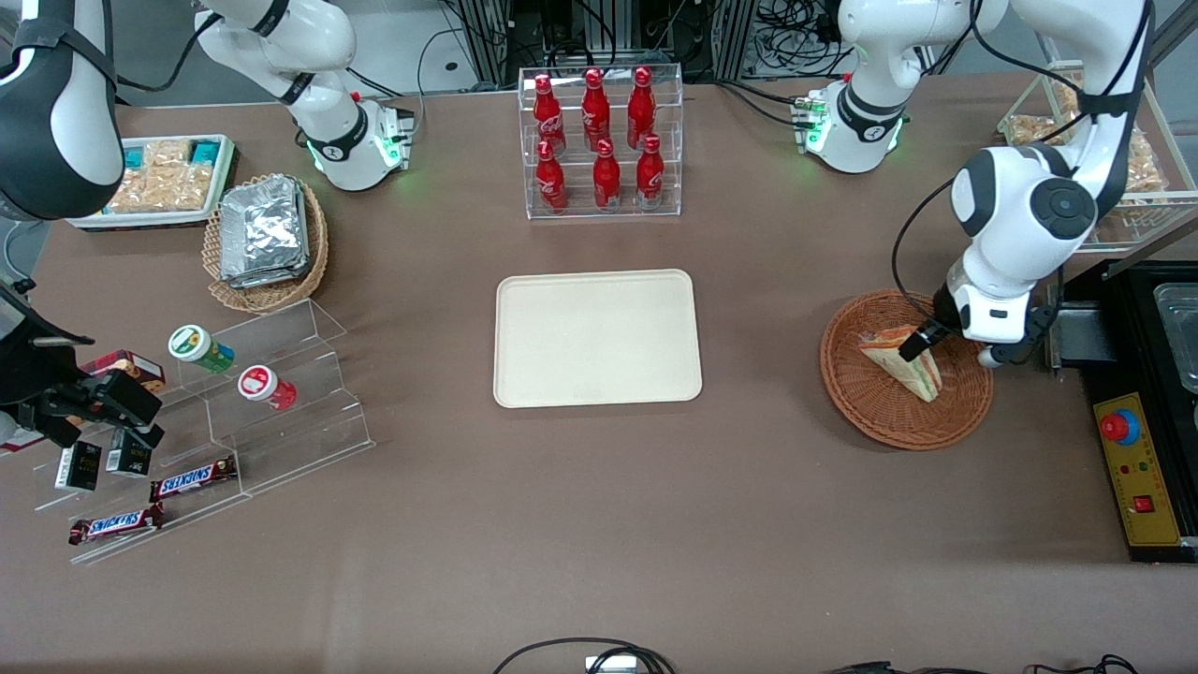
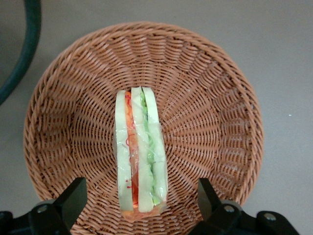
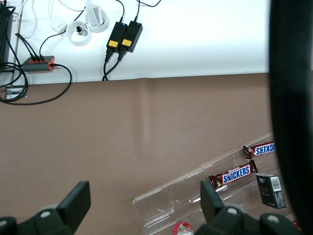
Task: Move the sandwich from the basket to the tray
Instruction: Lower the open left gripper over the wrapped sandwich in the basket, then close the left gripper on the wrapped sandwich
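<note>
The tabletop (image 1: 599,524) is occupied at its centre by the bare tray (image 1: 597,338), with the basket (image 1: 875,412) set toward the working arm's end. The sandwich (image 2: 139,156) is seen lying on edge in the basket. The end effector (image 2: 139,203) is held spread just above it, one finger (image 2: 73,196) on each side, nothing pinched.

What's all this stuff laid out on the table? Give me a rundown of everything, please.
sandwich: one, pale bread with orange and green filling, in the basket
basket: one, reddish-brown wicker, toward the working arm's end
tray: one, cream, mid-table
cola bottles: six, red, in a clear rack farther from the front camera than the tray
foil packets: a stack, silver, in a tan basket toward the parked arm's end
snack tray: one, white, beside the foil packets
Snickers bars: two, brown, on clear steps
small tubs: two, green-lidded and red-lidded, on the steps
gripper: one, black fingers, open astride the sandwich
</note>
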Controlling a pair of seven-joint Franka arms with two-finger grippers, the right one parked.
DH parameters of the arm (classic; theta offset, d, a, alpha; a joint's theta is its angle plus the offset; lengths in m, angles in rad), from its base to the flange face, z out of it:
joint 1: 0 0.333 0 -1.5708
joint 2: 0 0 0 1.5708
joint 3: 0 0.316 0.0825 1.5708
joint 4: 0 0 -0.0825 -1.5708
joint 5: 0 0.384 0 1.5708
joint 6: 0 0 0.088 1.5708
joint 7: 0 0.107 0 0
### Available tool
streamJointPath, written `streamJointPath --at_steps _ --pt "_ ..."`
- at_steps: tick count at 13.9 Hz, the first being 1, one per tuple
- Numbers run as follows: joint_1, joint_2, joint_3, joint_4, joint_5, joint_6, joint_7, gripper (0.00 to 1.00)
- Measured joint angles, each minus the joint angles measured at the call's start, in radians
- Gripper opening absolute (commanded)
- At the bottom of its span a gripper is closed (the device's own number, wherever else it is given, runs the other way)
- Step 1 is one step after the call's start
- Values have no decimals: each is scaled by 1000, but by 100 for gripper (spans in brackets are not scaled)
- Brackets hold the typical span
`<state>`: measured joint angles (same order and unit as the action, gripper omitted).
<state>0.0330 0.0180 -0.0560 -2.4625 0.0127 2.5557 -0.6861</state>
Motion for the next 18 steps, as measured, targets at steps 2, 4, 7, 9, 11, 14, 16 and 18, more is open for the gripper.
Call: streamJointPath --at_steps 2,4,7,9,11,14,16,18 --pt "0 19 0 -28 0 60 -14 100" --pt "0 48 0 -39 0 102 -27 100" --pt "0 97 0 -40 0 151 -49 100" --pt "0 123 0 -40 0 173 -55 92" --pt "0 136 0 -40 0 179 -59 7" --pt "0 140 0 -40 0 179 -61 0" --pt "0 143 0 -40 0 180 -61 0" --pt "0 141 0 -37 0 180 -62 0"
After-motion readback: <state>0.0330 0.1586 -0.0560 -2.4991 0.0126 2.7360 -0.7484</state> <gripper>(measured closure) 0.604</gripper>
